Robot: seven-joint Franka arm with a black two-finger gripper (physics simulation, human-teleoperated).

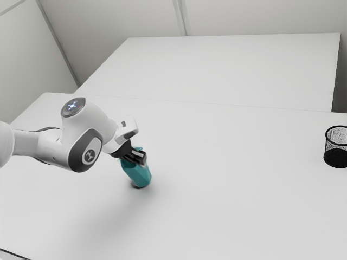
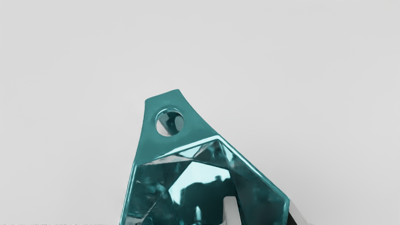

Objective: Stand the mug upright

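A: Claw?

B: Gripper at the teal mug: one finger inside, one outside, its wall pinched between them, as far as I can make out.

A: Mug's lie?

B: Tilted, base toward the table.

A: Beyond?

B: Black mesh cup, well apart, exterior view's right.

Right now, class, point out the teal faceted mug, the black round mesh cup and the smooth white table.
Teal faceted mug (image 1: 140,175): exterior view, on its outer side.
Black round mesh cup (image 1: 337,158): exterior view, on its dark lower part.
Smooth white table (image 1: 244,206): exterior view, on its bare top.
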